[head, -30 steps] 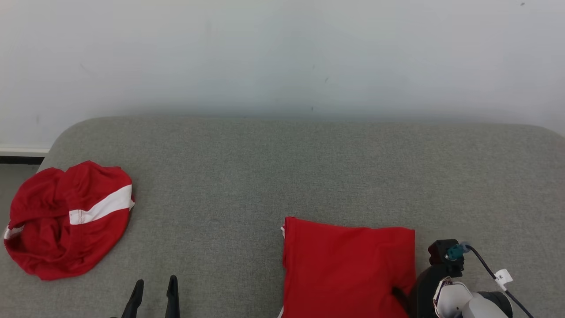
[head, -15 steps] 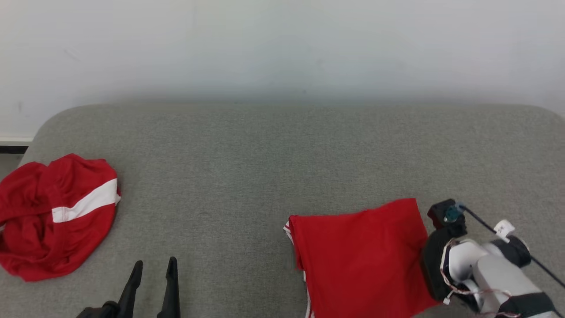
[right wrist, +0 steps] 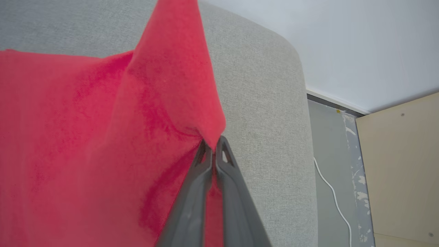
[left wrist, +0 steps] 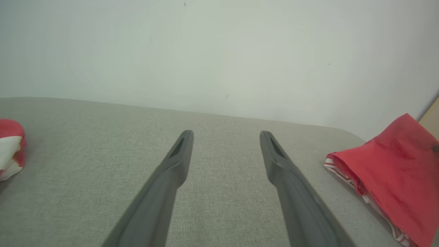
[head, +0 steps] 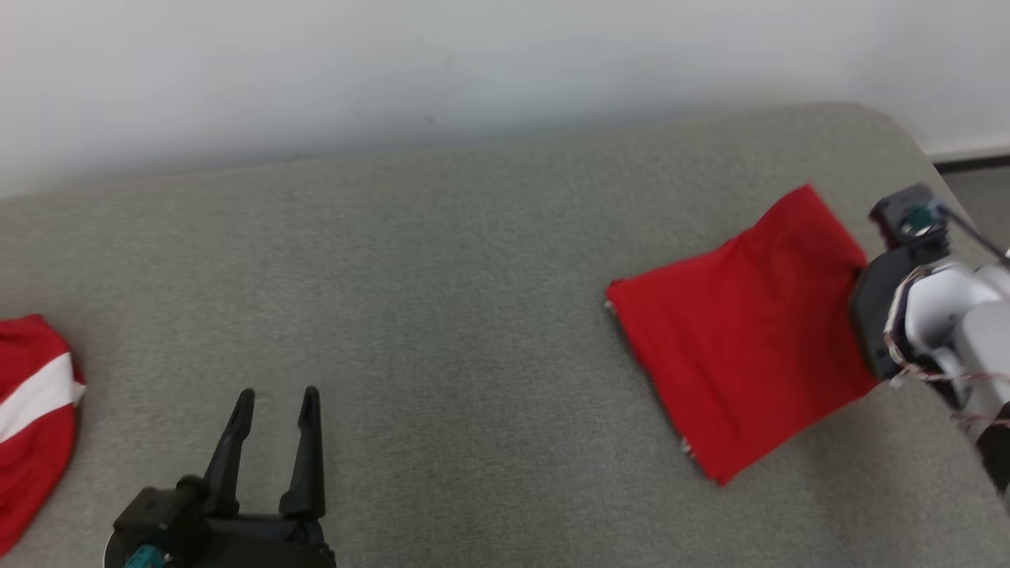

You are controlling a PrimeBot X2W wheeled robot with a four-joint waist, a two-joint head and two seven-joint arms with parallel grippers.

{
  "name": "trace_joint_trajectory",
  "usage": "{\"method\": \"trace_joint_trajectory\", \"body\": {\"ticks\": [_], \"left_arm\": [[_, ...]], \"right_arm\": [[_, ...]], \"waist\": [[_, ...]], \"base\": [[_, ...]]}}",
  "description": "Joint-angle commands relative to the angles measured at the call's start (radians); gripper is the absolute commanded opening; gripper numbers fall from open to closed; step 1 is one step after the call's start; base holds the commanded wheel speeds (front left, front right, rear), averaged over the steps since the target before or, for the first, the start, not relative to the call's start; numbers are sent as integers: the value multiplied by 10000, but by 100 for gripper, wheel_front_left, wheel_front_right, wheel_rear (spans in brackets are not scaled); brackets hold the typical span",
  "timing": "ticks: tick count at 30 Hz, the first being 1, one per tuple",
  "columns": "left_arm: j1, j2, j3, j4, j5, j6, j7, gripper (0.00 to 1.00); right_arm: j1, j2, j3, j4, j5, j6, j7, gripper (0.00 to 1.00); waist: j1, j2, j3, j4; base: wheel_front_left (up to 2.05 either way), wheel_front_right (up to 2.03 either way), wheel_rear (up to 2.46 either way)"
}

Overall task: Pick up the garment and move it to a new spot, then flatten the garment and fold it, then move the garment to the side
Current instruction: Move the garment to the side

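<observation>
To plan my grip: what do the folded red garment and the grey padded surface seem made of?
The folded red garment looks like soft, matte knit cloth, perhaps cotton: it puckers where the right gripper pinches it. The grey padded surface seems matte woven upholstery, with fine weave texture and rounded corners.

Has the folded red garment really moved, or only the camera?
Yes. The folded garment, pinched by the right gripper, slid rightward, away from the crumpled garment, toward the right end of the cushion.
</observation>
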Motion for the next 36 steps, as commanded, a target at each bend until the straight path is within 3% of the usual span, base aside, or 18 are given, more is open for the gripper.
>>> {"method": "trace_joint_trajectory", "body": {"ticks": [1, 7, 18, 20, 30, 31, 33, 34, 35, 36], "left_arm": [[-227, 10, -19, -56, 89, -11, -1, 100], [-835, 181, -278, -98, 385, -85, -1, 100], [-1400, 648, -584, -120, 215, -88, 0, 100], [-1464, 747, -601, -88, 154, -89, 0, 100], [-1527, 802, -733, 34, 49, -91, 0, 100], [-1505, 783, -723, 40, 51, -91, 0, 100], [-1445, 753, -715, 54, 46, -91, 0, 100], [-1413, 739, -714, 76, 37, -91, 0, 100], [-1378, 719, -687, 90, 24, -91, 0, 100], [-1349, 700, -680, 107, 11, -91, 0, 100]], "right_arm": [[-259, -117, -112, 54, -90, -27, -149, 0], [-967, -353, -1279, 683, -458, -27, -978, 0], [-1301, -187, -3085, 1109, -1382, -27, -1954, 0], [-1171, 106, -3087, 992, -1246, -27, -2078, 0], [-1020, 71, -3048, 638, -2160, -26, -2471, 0], [-1010, 65, -3021, 591, -2236, -26, -2554, 19], [-975, 14, -2909, 469, -2426, -26, -2756, 47], [-950, -16, -2840, 414, -2496, -26, -2875, 68], [-930, -37, -2812, 398, -2523, -26, -2943, 98], [-914, -93, -2802, 369, -2636, -26, -3024, 100]], "waist": [[-1, -2, 909, -850], [-1, -2, 1616, -1284], [-1, -2, 2271, -1716], [-1, -2, 2280, -1771], [-1, -2, 2236, -1677], [-1, -2, 2210, -1646], [-1, -2, 2148, -1569], [-1, -2, 2097, -1516], [-1, -2, 2045, -1472], [-1, -2, 1983, -1422]], "base": [[0, 0, 0], [0, 0, 0], [0, 0, 0], [0, 0, 0], [0, 0, 0], [0, 0, 0], [0, 0, 0], [0, 0, 0], [0, 0, 0], [0, 0, 0]]}}
